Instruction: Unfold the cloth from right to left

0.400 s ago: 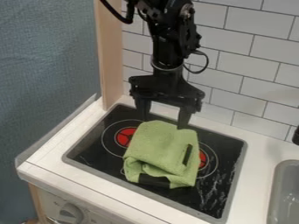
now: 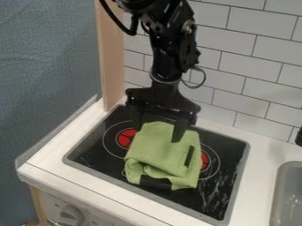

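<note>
Over the stove (image 2: 227, 176), the gripper (image 2: 157, 134) hung spread wide at the folded cloth's (image 2: 162, 154) far end, probably to pinch a layer.

We see a black stovetop (image 2: 221, 190) with red burner marks (image 2: 126, 137) set into the white counter (image 2: 262, 154) near its left edge, and a grey sink (image 2: 282, 185) farther right. Below the counter's front edge we find a round knob (image 2: 72, 215). White tiles (image 2: 247, 66) line the back edge, with a pale wooden post (image 2: 111, 53) at the back left corner.
</note>
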Tool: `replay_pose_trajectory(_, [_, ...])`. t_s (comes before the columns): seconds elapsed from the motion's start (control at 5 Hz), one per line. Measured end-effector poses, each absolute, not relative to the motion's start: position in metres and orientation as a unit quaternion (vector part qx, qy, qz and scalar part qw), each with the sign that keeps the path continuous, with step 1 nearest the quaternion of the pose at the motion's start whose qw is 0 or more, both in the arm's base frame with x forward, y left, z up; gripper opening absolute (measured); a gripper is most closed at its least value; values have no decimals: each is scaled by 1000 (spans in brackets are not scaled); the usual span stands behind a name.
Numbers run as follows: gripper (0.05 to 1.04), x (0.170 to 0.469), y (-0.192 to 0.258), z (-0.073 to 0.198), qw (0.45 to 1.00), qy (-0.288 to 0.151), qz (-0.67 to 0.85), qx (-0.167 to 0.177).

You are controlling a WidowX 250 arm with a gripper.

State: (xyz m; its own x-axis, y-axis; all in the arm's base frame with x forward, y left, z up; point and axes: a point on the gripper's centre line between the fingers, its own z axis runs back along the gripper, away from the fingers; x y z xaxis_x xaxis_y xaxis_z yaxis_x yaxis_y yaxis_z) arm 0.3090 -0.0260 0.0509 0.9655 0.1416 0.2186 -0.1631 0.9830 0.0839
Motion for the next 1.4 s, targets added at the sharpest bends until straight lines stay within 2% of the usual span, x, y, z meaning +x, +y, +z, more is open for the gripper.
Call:
replay_pose_trajectory(0.4, [998, 321, -50, 42, 992, -99, 50, 54])
replay_pose_trajectory(0.6, [999, 322, -71, 28, 994, -92, 6, 54])
replay_pose_trajectory(0.8, [998, 324, -79, 21, 994, -100, -7, 47])
replay_pose_trajectory(1.2, [999, 325, -80, 1, 995, -78, -13, 58])
replay_pose_trajectory(1.4, [941, 327, -82, -5, 996, -71, -21, 57])
